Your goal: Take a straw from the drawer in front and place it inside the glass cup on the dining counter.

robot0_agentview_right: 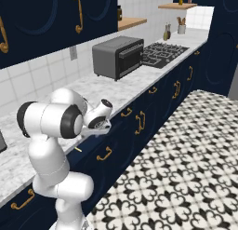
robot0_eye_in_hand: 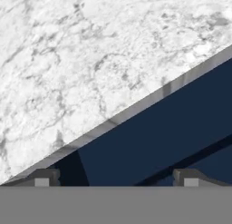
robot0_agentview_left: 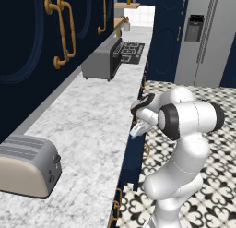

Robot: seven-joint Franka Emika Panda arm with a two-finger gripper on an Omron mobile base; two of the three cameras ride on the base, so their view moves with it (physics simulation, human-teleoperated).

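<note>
My gripper hovers at the front edge of the marble worktop, just above the navy drawer row. It is open, and in the hand view its fingertips stand wide apart with nothing between them. Below the counter lip lies the open drawer, its inside plain navy; its gold handle hangs beside the arm. A tiny yellow sliver shows under the counter edge, too small to tell whether it is the straw. The glass cup and the dining counter are out of view.
A toaster sits at the near left of the worktop. Farther along are a grey toaster oven and a stove. A fridge stands across the patterned floor.
</note>
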